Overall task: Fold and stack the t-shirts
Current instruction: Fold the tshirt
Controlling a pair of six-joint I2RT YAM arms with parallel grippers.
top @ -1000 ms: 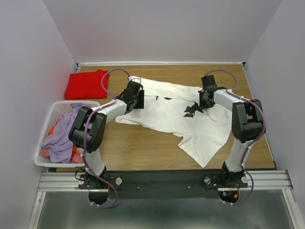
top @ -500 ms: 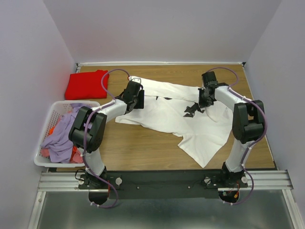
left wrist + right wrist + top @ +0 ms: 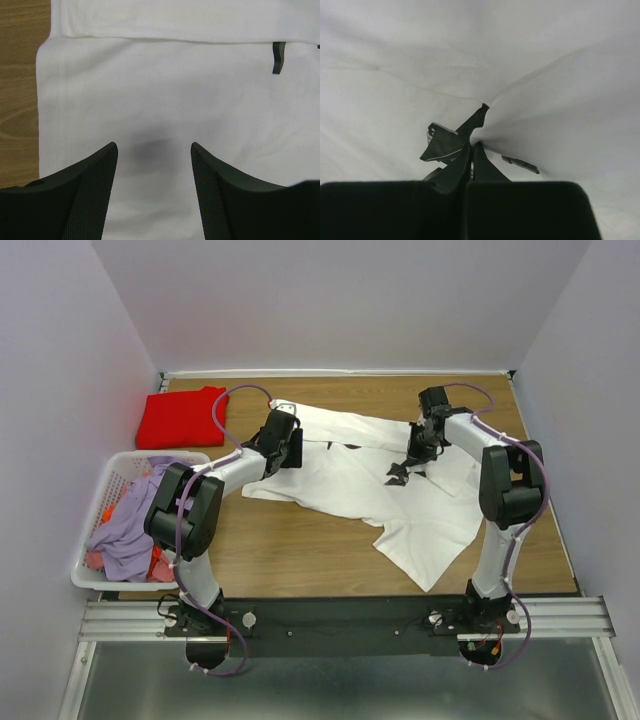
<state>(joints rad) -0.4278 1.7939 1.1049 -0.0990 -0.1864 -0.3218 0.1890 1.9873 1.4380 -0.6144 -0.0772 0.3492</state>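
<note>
left gripper [image 3: 152, 167] jaws apart over the white t-shirt [image 3: 165, 90], right gripper [image 3: 471, 150] pinched tight on its cloth

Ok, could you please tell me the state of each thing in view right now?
white t-shirt: spread out on the table, rumpled, one spot pinched.
red t-shirt: folded, lying at the far left corner.
laundry basket: holding a heap of clothes.
left gripper: open, empty, over the white t-shirt.
right gripper: shut on the white t-shirt.
</note>
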